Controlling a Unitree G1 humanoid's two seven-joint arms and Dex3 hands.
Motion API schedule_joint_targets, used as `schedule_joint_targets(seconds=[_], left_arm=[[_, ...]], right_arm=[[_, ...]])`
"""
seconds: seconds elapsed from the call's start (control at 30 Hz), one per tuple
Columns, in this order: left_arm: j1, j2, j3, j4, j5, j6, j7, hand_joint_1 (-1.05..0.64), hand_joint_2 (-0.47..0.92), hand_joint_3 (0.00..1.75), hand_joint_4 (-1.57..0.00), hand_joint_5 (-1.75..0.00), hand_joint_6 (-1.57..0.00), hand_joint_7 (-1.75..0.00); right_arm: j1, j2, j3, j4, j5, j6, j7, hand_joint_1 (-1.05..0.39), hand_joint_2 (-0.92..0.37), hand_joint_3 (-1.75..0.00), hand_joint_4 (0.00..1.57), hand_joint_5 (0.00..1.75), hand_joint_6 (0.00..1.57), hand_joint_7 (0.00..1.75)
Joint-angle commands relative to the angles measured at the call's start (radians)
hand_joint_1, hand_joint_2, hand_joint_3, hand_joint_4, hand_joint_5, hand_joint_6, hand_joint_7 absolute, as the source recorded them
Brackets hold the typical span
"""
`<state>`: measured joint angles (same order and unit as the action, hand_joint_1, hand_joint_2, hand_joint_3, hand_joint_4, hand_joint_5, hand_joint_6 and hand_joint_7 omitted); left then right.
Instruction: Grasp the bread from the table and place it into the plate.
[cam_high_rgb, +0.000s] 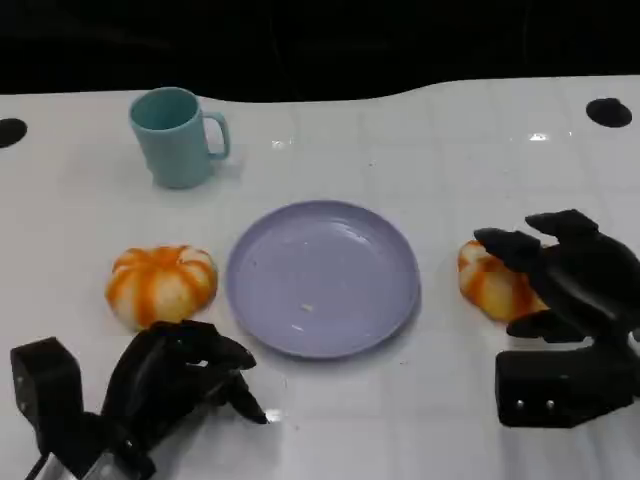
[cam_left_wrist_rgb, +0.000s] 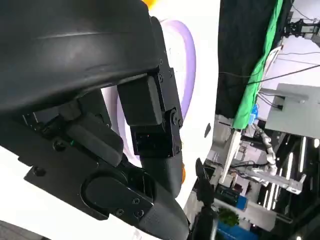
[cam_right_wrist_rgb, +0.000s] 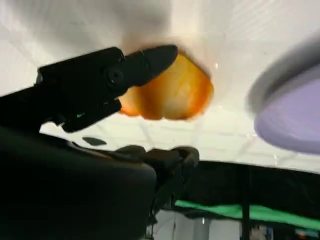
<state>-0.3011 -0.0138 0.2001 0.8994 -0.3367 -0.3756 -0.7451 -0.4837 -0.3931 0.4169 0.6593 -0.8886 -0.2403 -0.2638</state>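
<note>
At 3 o'clock of the plate (cam_high_rgb: 322, 277), right hand (cam_high_rgb: 560, 275) fingers spread over the bread (cam_high_rgb: 490, 283), not clamped; left hand (cam_high_rgb: 175, 375) curled, holding nothing.

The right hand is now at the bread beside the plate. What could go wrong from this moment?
1. The right hand covers only the outer side of the bread; its fingers look spread around it rather than closed, so a weak grasp might let the bread slip.
2. The plate lies close beside this bread, so closing fingers might push the bread against its rim and shift it.
</note>
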Motion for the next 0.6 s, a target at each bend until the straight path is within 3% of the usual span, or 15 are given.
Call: schedule_joint_targets(seconds=[0.03,0.33,0.47,0.57,0.6], left_arm=[[-0.003,0.015,0.004,-0.003,0.004,-0.002,0.004,-1.05,0.74,0.00,-1.57,-0.57,-1.57,-0.16],[0.010,0.013,-0.001,-0.020,0.006,-0.005,0.006,-1.05,0.74,0.00,-1.57,-0.57,-1.57,-0.17],[0.015,0.012,-0.002,-0.029,0.008,-0.010,0.012,-1.05,0.74,0.00,-1.57,-0.57,-1.57,-0.17],[0.017,0.011,0.000,-0.033,0.002,0.002,0.010,-1.05,0.74,0.00,-1.57,-0.57,-1.57,-0.17],[0.017,0.011,0.001,-0.034,0.001,0.004,0.010,-1.05,0.74,0.00,-1.57,-0.58,-1.57,-0.17]], right_arm=[[-0.085,0.023,0.037,0.158,0.003,-0.015,-0.066,-0.58,-0.83,0.00,0.05,0.45,0.30,0.01],[-0.194,0.085,0.099,0.378,0.012,0.001,-0.089,-0.57,-0.87,-0.01,0.10,0.41,0.32,0.01],[-0.216,0.106,0.108,0.445,0.037,-0.007,-0.100,-0.49,-0.89,0.00,0.35,0.26,0.41,0.02],[-0.221,0.118,0.104,0.477,0.058,-0.026,-0.128,-0.42,-0.91,-0.01,0.57,0.25,0.57,0.05],[-0.222,0.120,0.102,0.486,0.066,-0.036,-0.142,-0.38,-0.92,-0.03,0.72,0.31,0.69,0.10]])
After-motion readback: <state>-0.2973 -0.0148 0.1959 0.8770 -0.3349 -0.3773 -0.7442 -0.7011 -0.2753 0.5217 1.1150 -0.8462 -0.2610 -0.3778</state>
